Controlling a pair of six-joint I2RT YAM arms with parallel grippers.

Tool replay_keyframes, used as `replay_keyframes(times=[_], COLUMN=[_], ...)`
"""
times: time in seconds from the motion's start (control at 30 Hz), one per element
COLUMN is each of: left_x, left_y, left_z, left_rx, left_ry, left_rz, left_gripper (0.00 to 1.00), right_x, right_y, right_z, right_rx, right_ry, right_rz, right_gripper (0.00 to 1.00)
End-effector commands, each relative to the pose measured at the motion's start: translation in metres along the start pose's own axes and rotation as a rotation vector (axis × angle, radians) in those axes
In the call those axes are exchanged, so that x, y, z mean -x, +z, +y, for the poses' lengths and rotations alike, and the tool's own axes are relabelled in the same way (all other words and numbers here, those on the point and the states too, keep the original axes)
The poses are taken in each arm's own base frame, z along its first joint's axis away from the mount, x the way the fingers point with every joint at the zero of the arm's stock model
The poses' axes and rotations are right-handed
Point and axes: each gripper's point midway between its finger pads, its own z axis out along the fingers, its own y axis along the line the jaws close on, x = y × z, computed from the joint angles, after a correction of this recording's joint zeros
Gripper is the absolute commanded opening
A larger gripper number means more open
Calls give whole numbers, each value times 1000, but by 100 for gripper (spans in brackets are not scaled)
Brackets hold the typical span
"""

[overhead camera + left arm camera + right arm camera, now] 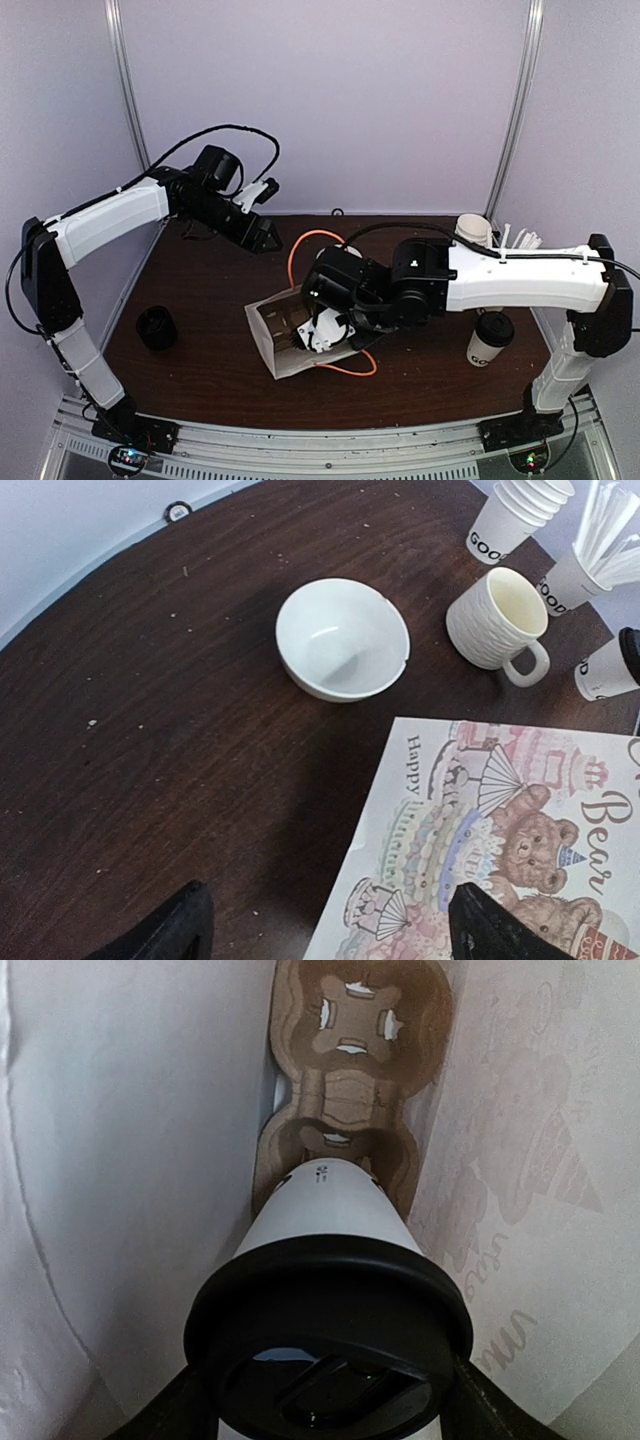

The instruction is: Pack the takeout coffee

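**Cup one over the carrier: watch that socket!**

The first coffee cup (330, 1220) is down inside the paper bag (268, 335), gripped near its lid by the right pincer (325, 1405). Its base is at the near socket of the cardboard carrier (350, 1090); seated or not, I can't tell. The danger: off-centre, it could catch the socket's rim, tip and pop the lid, and the soft bag walls might fold inward.

The second coffee cup (489, 340) stands on the counter (150, 730), well right of the bag. The left pincer (335, 920) hangs wide open and empty.

The count: two lidded coffees, two sockets, one bag, one bowl (342, 638), one mug (497, 618), one stack of bare cups (515, 510), one cup of sticks (580, 570).
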Motion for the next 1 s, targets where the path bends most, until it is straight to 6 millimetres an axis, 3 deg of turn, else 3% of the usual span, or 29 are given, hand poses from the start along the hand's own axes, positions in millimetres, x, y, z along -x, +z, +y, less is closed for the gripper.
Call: replay_keyframes(times=[0.0,0.47,0.97], left_x=[11,0,-9], left_y=[7,4,10], left_z=[-25,-49,-47], left_rx=[-157,-282,-278], left_ry=[1,-1,14], left_rz=[-48,-40,-10], left_gripper=[84,81,80], right_x=[-11,-14,-5], right_y=[5,32,55], right_z=[-17,-20,-15], right_rx=[-87,-59,-11], right_ry=[70,152,196], right_rz=[44,40,7], right_gripper=[64,63,63])
